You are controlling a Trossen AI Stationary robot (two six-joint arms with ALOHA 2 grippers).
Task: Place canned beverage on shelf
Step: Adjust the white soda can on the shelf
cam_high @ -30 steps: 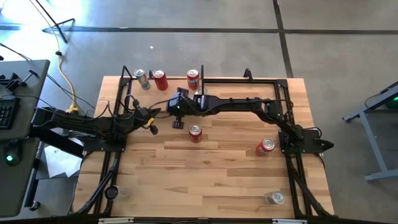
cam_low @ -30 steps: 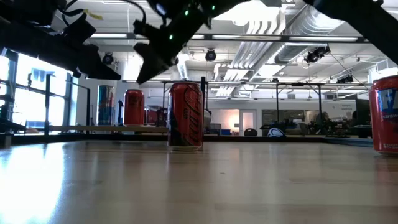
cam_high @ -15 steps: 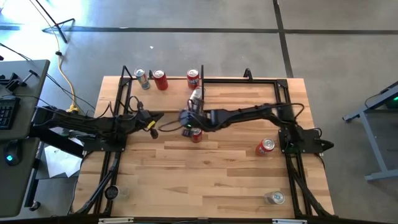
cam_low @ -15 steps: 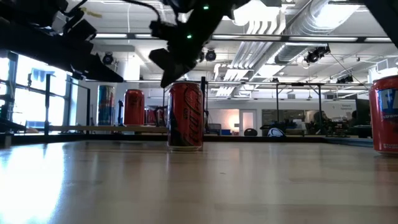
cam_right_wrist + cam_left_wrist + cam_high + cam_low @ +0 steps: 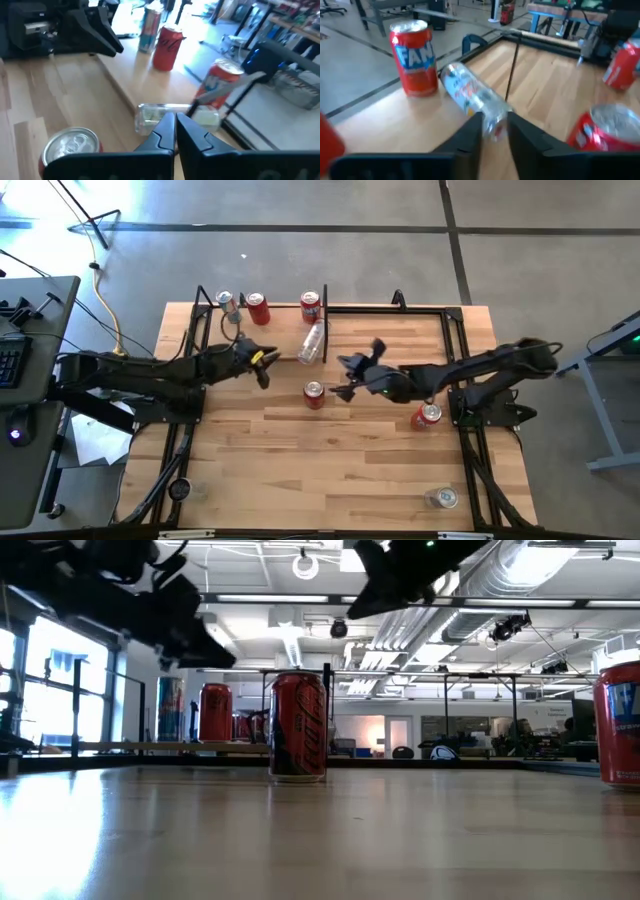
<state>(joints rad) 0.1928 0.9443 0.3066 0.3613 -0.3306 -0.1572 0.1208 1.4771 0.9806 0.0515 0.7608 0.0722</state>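
A clear bottle [image 5: 312, 342] lies on its side on the table, close to the black upright of the shelf [image 5: 282, 310]. It also shows in the left wrist view [image 5: 470, 97] and the right wrist view [image 5: 175, 117]. Three cans stand on the shelf: one silver-blue [image 5: 228, 305] and two red [image 5: 258, 308] [image 5: 311, 305]. A red can [image 5: 314, 394] stands upright mid-table. My left gripper [image 5: 266, 363] [image 5: 495, 121] is open a little, just short of the lying bottle. My right gripper [image 5: 344, 362] [image 5: 174, 120] is shut, right of that bottle and above the table.
Another red can [image 5: 428, 416] stands by the right arm's base. A silver can [image 5: 441, 498] stands near the front right corner. Black frame rails [image 5: 400, 308] run along the table's edges. Bare wood lies between the mid-table can and the near edge.
My right gripper has drawn back from the shelf toward the table's right edge, rolling as it went. The clear bottle it left behind lies on its side by the shelf's upright. My left gripper has moved toward the far edge and right, toward that bottle.
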